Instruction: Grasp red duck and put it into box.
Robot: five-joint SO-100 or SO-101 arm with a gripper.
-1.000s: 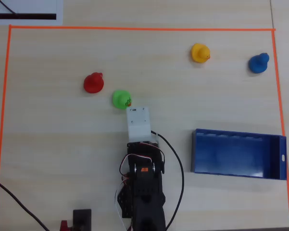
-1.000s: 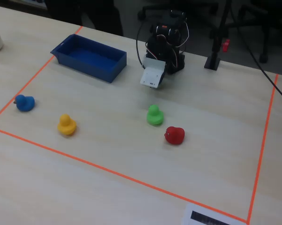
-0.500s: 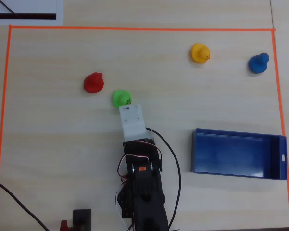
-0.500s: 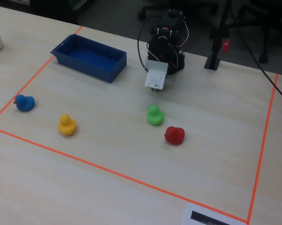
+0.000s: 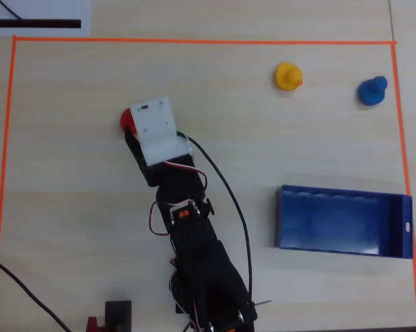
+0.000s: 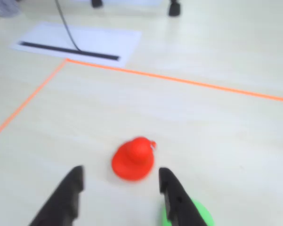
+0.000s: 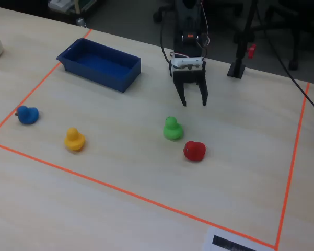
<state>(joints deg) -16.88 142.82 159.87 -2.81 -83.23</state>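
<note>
The red duck (image 7: 194,150) sits on the table inside the orange tape; in the wrist view it (image 6: 133,159) lies just ahead of my open black fingers, nearer the right finger (image 6: 169,188). In the overhead view only its edge (image 5: 127,119) shows beside the white wrist part. My gripper (image 6: 121,175) is open and empty; in the fixed view it (image 7: 194,102) hangs above the table behind the ducks. The dark blue box (image 7: 99,64) stands apart, at the lower right of the overhead view (image 5: 343,221).
A green duck (image 7: 172,128) stands next to the red one and shows by my right finger in the wrist view (image 6: 198,214). A yellow duck (image 5: 288,76) and a blue duck (image 5: 372,90) stand further off. Orange tape (image 5: 194,41) bounds the area.
</note>
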